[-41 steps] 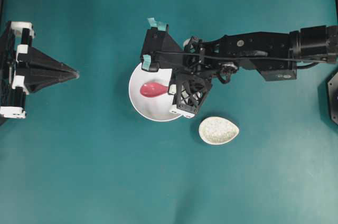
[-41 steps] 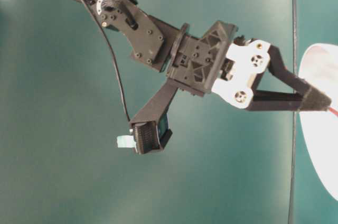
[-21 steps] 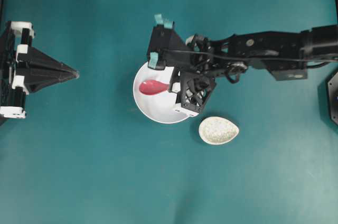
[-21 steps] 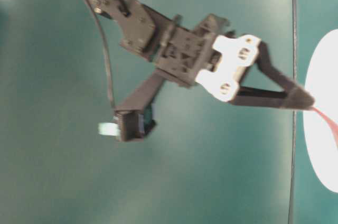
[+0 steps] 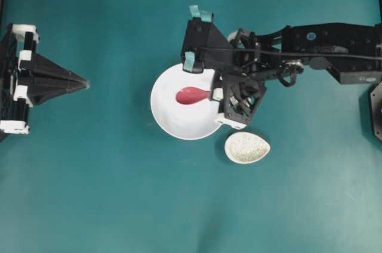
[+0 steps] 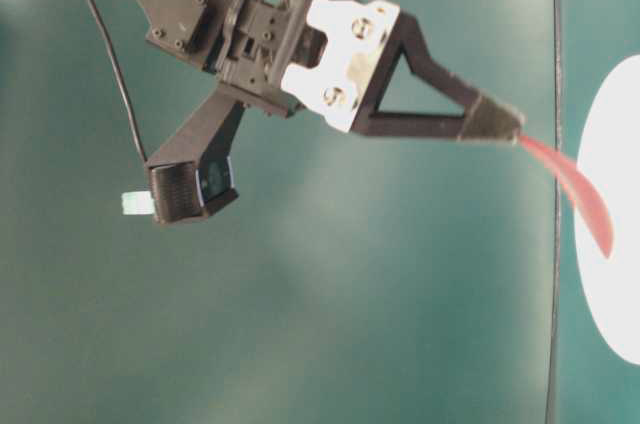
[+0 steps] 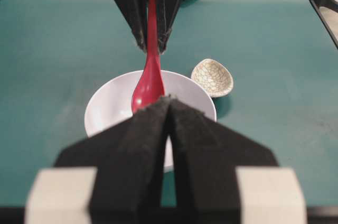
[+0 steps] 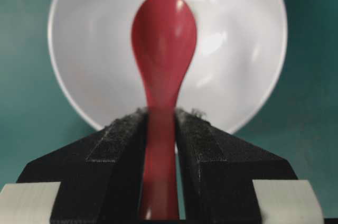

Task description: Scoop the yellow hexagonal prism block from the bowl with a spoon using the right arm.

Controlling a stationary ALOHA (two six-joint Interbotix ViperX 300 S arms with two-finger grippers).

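Now the right gripper [image 8: 158, 123] clamps the spoon [image 8: 162, 49] above the bowl [image 5: 179, 125]; left gripper [image 7: 169, 123] closed. No block shows anywhere. Keep the scoop level, dip slowly.

On the teal table cover [image 5: 119, 193] I see one small speckled teardrop dish [image 5: 247, 147], lying at about five o'clock from the middle, its pointed end toward three o'clock.
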